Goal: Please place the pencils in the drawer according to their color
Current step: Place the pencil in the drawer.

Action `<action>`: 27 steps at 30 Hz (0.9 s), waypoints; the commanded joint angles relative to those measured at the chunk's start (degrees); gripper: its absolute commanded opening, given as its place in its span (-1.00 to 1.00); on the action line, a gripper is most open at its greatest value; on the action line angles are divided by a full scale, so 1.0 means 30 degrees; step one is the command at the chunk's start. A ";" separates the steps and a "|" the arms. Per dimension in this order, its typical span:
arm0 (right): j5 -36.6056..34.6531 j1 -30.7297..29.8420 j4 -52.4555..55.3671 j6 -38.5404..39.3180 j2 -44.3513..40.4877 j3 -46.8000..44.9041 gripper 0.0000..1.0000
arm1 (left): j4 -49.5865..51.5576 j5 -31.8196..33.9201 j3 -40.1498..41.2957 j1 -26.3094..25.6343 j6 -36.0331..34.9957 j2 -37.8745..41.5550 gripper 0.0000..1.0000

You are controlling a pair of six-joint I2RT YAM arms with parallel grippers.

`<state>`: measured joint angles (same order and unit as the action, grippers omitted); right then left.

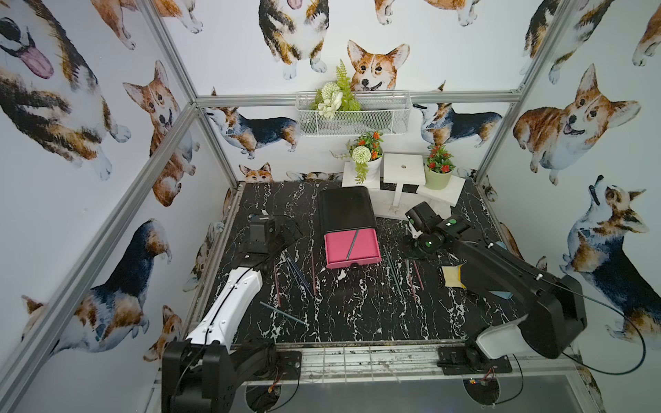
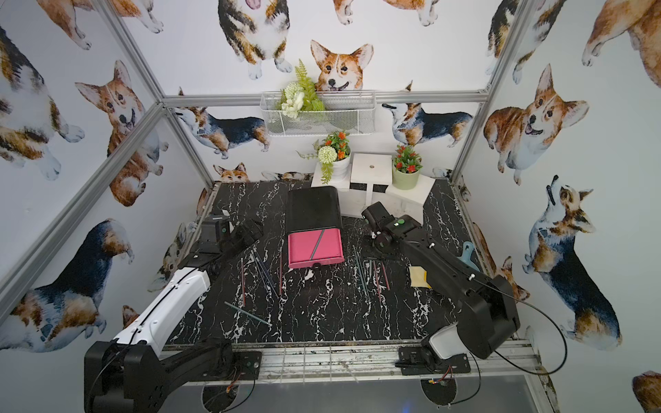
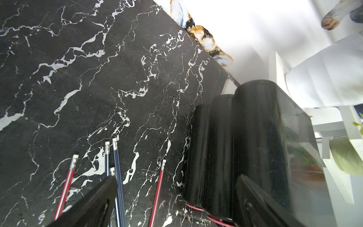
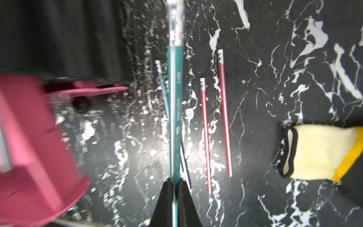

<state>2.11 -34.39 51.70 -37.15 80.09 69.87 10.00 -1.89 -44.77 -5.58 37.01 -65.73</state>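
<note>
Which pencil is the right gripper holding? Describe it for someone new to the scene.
On the black marble table, find the pink drawer pulled out of the black cabinet. Beside it, on the right arm's side, the right gripper is shut on a green pencil. Unlike the red pencils and other green ones lying flat below, it is held off the table.

The green pencil (image 4: 175, 94) has small pale letters along its side, but they are too blurry to read.
</note>
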 commanded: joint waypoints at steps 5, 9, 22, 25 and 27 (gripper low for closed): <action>0.4543 -0.0670 0.0636 -0.3059 -0.3212 -0.0051 -1.00 | -0.0195 -0.0102 -0.0128 0.0034 -0.0176 -0.0119 1.00; 0.7323 -0.1231 -0.0794 -0.4581 -0.3728 -0.0794 -1.00 | -0.0279 -0.0164 -0.0090 0.0019 -0.0121 -0.0149 1.00; 1.1842 -0.2184 -0.8428 -0.8769 -0.2596 -0.2981 -1.00 | -0.0263 -0.0278 -0.0062 0.0017 -0.0150 -0.0178 1.00; 1.2109 -0.2277 -0.9138 -0.8969 -0.1932 -0.2741 -1.00 | -0.0286 -0.0307 -0.0075 0.0023 -0.0142 -0.0149 1.00; 1.2401 -0.2335 -1.0082 -0.9293 -0.1382 -0.2673 -1.00 | -0.0286 -0.0335 -0.0075 0.0016 -0.0151 -0.0123 1.00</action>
<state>36.93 -41.04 28.56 -63.11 74.06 61.08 9.76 -2.31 -44.77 -5.58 37.01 -66.17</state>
